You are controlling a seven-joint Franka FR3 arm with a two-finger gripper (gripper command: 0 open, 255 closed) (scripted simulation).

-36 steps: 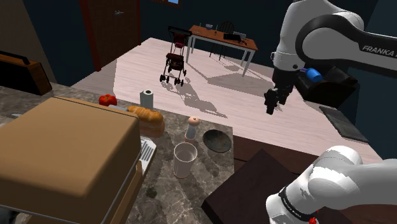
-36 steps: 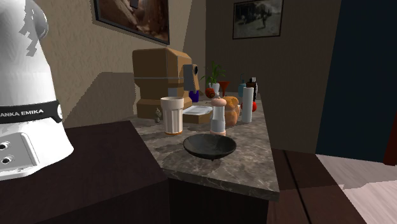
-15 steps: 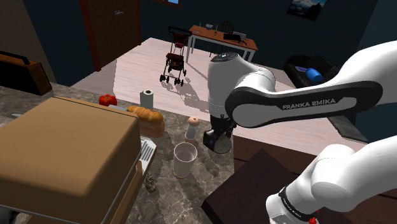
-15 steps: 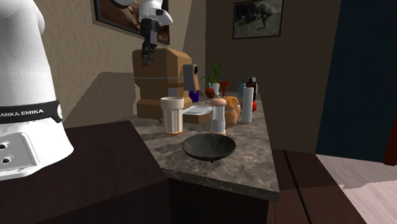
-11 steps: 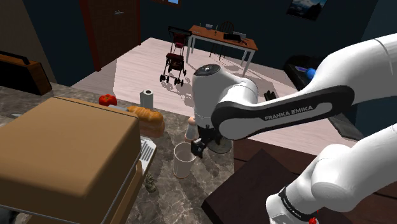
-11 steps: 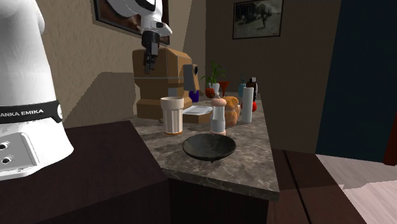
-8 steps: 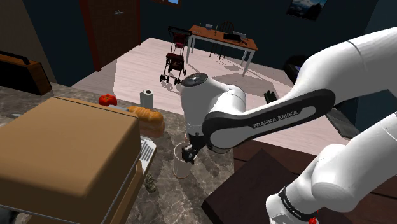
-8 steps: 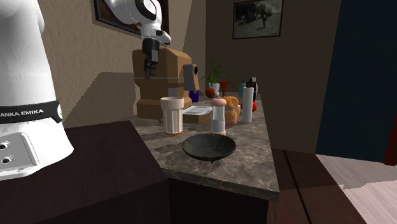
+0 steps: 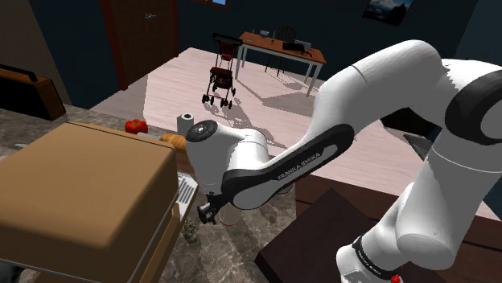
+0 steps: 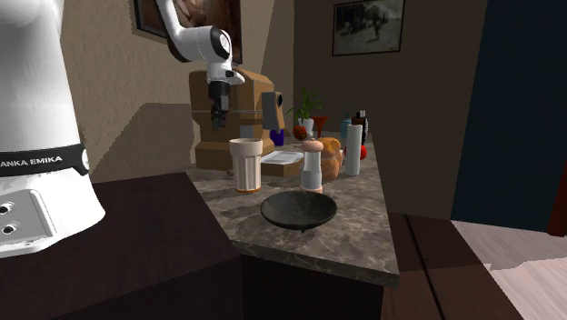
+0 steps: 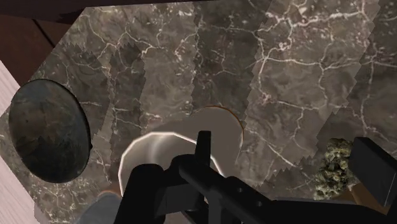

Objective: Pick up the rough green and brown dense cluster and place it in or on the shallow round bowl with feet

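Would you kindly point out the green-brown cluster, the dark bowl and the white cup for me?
green-brown cluster (image 11: 332,168), wrist view, its middle.
dark bowl (image 10: 298,205), second exterior view, bare inside.
white cup (image 10: 245,168), second exterior view, side wall.

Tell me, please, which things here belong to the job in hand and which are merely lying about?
For the job: green-brown cluster, dark shallow bowl, claw.
Lying about: white cup, grinder, white roll, big brown box.
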